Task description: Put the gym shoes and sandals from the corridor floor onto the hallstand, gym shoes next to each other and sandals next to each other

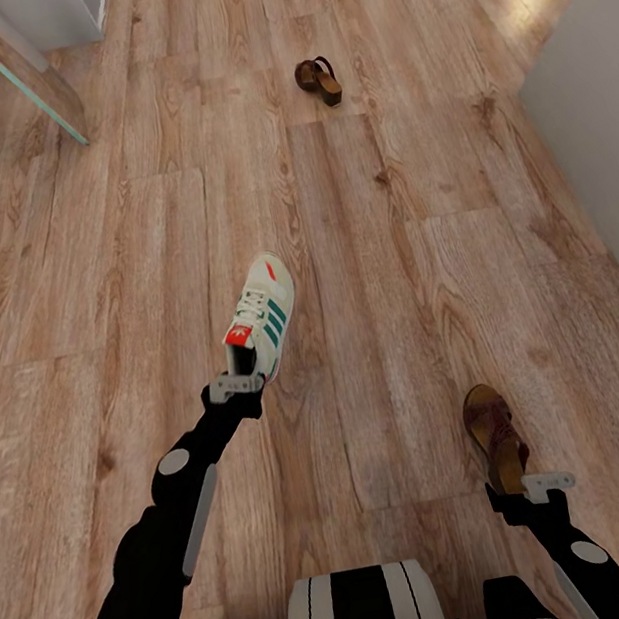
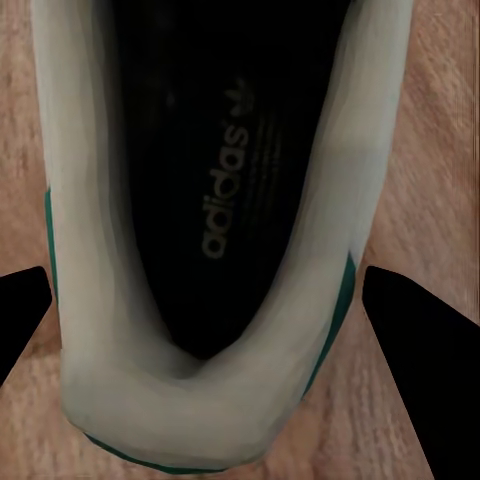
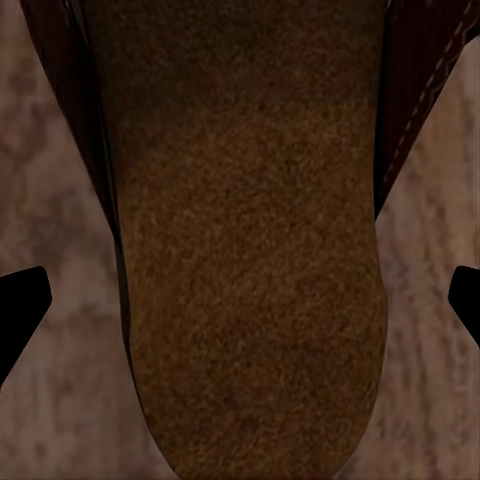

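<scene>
Cream gym shoe (image 1: 265,319), toe pointing away.

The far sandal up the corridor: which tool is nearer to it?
Left, by a clear margin. The left tool is at the gym shoe's heel, mid-floor. The right tool sits lower, at the near sandal's heel. Both are far from the far sandal.

"adidas" with trefoil on gym shoe (image 2: 215,190) insole
</scene>
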